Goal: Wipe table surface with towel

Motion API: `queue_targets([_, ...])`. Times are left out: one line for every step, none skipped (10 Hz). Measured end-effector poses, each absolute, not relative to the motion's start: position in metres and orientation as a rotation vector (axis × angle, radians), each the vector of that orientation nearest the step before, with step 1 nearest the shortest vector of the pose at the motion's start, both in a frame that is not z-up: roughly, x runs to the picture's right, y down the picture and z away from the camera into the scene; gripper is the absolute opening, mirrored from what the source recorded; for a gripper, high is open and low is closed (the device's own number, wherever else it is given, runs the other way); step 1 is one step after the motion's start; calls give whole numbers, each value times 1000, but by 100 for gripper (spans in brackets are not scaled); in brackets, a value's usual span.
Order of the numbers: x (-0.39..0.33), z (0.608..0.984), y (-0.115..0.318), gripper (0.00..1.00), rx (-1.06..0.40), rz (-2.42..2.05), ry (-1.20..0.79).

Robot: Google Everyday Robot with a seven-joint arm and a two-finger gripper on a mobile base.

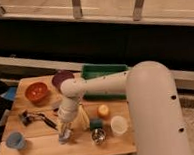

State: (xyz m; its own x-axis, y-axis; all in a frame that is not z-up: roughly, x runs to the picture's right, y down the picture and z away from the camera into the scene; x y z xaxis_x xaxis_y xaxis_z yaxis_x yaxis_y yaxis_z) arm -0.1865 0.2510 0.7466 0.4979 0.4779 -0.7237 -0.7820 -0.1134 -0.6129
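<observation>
Fingers (64, 137) low above table surface (45, 148), near metal cup (98, 136).

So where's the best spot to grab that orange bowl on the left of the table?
Probably the orange bowl by its rim, from above: it sits upright and open, so one finger can go inside and one outside. The near edge looks easiest, since the pincer is toward the table front.
</observation>
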Motion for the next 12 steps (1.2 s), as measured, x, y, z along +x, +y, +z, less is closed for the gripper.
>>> queue_targets([-192, 738, 265, 0, -1308, 1087, 311])
queue_targets([-189, 735, 273, 0, -1309, 1094, 333])
queue_targets([-186, 733, 277, 0, -1307, 1103, 349])
queue_targets([-178, 733, 279, 0, -1298, 1120, 368])
queue_targets([-170, 736, 276, 0, -1284, 1139, 378])
queue_targets([-159, 742, 268, 0, -1264, 1157, 387])
queue_targets([-149, 752, 253, 0, -1235, 1170, 392])
queue_targets([-145, 761, 238, 0, -1213, 1166, 385])
queue_targets([-146, 768, 226, 0, -1200, 1158, 374])
queue_targets([-149, 774, 217, 0, -1195, 1144, 365])
queue_targets([-154, 778, 211, 0, -1197, 1125, 355])
queue_targets([-155, 778, 211, 0, -1203, 1116, 355])
